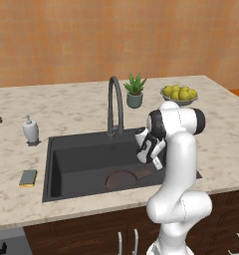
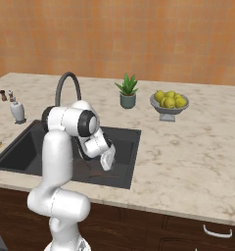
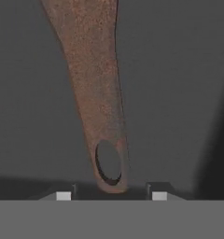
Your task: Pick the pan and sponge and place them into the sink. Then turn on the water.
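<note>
Hand view looks down the pan [image 3: 93,84]'s long brown handle, whose end with the hanging hole lies between the two fingertips [image 3: 63,195] of the gripper [image 3: 109,196]; the tips stand well apart on either side of the handle, with a visible gap, so the jaws look wide open and not clamped on it. From the left base view the pan sits on the floor of the black sink [image 1: 81,144], near the middle of its front side, with the hand low over it. As a judgement, the pan is rigid and fairly heavy for a handle hold, so it would tip bowl-down if taken at the far end; a hold nearer the bowl would steady it. The sponge [image 1: 28,178] lies on the counter [image 1: 66,107] just left of the sink, well apart from the arm. It looks light and soft, likely to squash, and is best pinched across its short sides. The gooseneck faucet [image 1: 115,104] stands behind the basin.
</note>
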Controlling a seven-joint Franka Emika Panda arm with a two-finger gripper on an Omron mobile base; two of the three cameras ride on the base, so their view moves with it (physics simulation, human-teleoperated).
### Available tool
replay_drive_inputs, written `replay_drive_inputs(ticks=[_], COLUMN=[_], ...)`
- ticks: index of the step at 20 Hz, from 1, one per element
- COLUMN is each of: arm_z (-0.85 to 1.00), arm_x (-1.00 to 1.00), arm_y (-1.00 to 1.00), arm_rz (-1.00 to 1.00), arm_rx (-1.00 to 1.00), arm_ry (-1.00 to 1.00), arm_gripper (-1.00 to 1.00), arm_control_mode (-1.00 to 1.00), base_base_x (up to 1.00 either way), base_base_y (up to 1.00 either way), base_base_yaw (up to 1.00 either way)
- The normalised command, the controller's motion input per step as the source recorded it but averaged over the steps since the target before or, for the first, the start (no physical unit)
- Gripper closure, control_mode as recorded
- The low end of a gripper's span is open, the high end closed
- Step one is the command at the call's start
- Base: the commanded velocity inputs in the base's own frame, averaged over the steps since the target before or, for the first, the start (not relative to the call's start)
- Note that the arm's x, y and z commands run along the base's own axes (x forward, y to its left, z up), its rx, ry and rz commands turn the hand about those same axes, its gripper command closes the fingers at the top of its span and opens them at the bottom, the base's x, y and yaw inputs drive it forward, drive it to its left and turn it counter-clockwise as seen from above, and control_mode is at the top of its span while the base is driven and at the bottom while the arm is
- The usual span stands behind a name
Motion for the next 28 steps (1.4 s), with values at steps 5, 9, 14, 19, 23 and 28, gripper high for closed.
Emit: replay_drive_inputs(ticks=[5, 9, 14, 19, 23, 28], arm_z=[0.10, 0.44, 0.65, 0.92, 1.00, 0.89], arm_x=[-0.03, -0.14, -0.11, -0.08, -0.12, -0.61], arm_y=[-0.04, -0.29, -0.51, -0.32, -0.26, -0.28], arm_rz=[0.00, 0.00, 0.00, 0.03, 0.10, 0.18], arm_rx=[0.00, 0.08, 0.18, 0.19, 0.10, 0.02], arm_ry=[-0.06, -0.13, -0.04, 0.00, 0.04, 0.18], arm_gripper=[-1.00, -1.00, -1.00, -1.00, -1.00, -1.00], arm_control_mode=[-1.00, -1.00, -1.00, -1.00, -1.00, -1.00], base_base_x=[0.00, 0.00, 0.00, 0.00, 0.00, 0.00], base_base_y=[0.00, 0.00, 0.00, 0.00, 0.00, 0.00], base_base_yaw=[0.00, 0.00, 0.00, 0.00, 0.00, 0.00])
